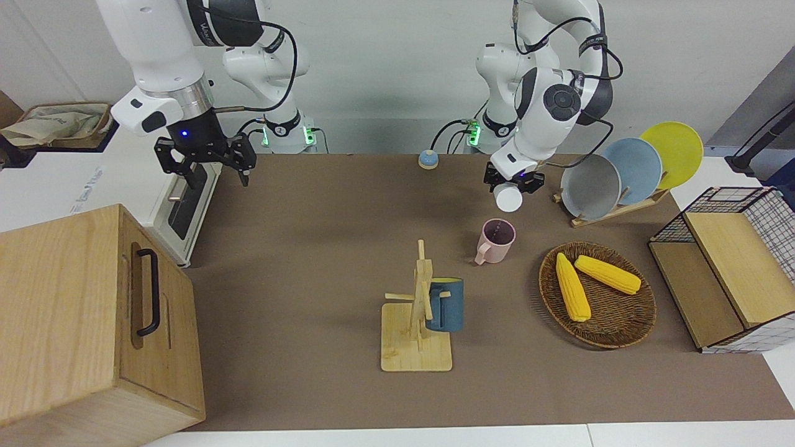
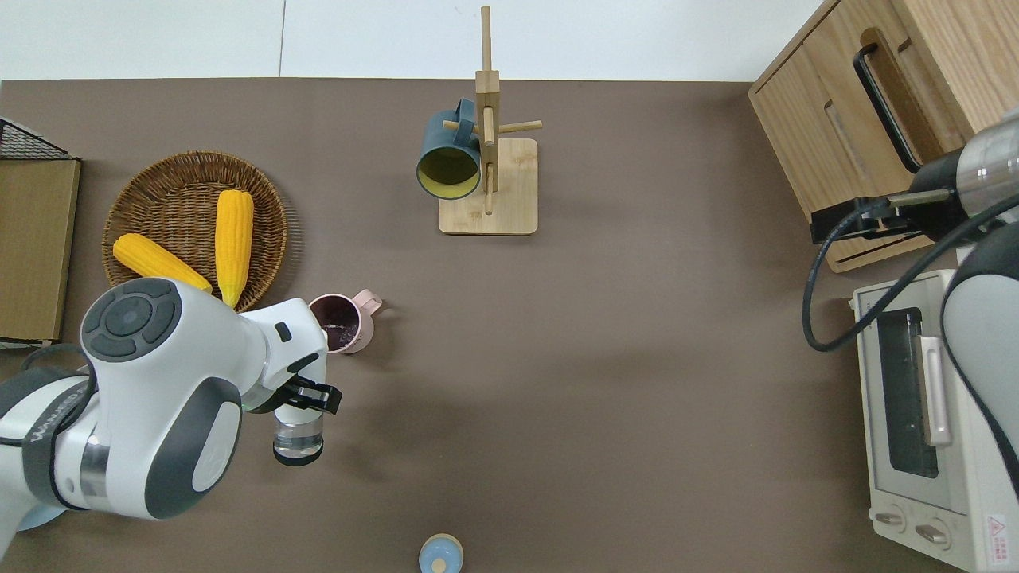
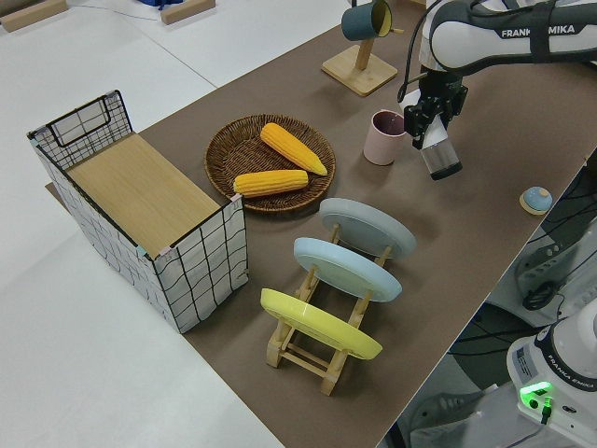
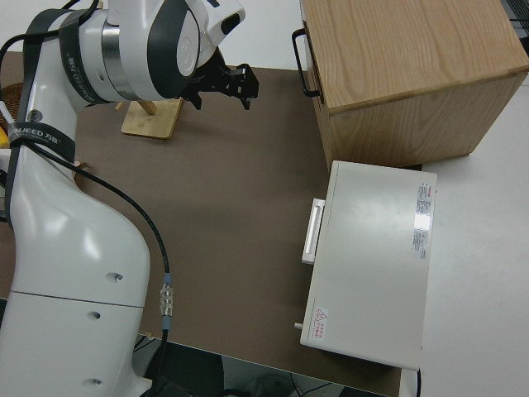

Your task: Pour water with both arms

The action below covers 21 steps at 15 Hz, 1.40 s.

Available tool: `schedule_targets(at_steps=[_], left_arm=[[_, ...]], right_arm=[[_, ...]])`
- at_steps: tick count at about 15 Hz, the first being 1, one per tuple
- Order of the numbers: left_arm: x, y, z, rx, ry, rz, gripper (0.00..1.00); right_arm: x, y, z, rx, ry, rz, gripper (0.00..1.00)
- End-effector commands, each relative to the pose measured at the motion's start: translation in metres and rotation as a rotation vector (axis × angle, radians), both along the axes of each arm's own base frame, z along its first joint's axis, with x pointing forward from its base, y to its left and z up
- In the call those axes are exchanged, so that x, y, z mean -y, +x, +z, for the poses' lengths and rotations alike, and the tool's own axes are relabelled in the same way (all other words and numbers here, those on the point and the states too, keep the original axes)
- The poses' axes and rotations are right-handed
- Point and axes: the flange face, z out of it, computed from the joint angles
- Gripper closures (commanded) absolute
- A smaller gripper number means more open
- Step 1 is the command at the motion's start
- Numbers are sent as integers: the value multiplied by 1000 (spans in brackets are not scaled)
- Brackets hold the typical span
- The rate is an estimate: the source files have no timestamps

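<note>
Pink ceramic mug (image 1: 495, 239) beside round wicker basket (image 1: 627, 323) holding two yellow corn cobs (image 1: 572, 287), wooden mug tree (image 1: 417, 323) farther from the robots, small blue knob (image 1: 427, 159) nearest them.

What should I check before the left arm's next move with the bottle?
1. Left end effector shut on bottle: ok.
2. Bottle tilted, mouth toward pink mug: ok.
3. Mug upright on the table: ok.
4. Water stream landing in the mug: cannot tell.
5. Water left in the bottle: ok, some shows in the overhead view.
6. Right end effector open and parked: ok.
</note>
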Motion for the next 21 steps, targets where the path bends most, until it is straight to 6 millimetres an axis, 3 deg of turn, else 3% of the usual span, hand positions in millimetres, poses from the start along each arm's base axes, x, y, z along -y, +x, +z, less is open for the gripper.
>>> schedule_targets(at_steps=[1, 21], left_arm=[[2, 5, 12, 2, 33, 0, 1000], [1, 13, 8, -21, 60, -9, 1000]], right_arm=[[0, -4, 3, -6, 15, 14, 13], [1, -3, 3, -6, 15, 12, 13]])
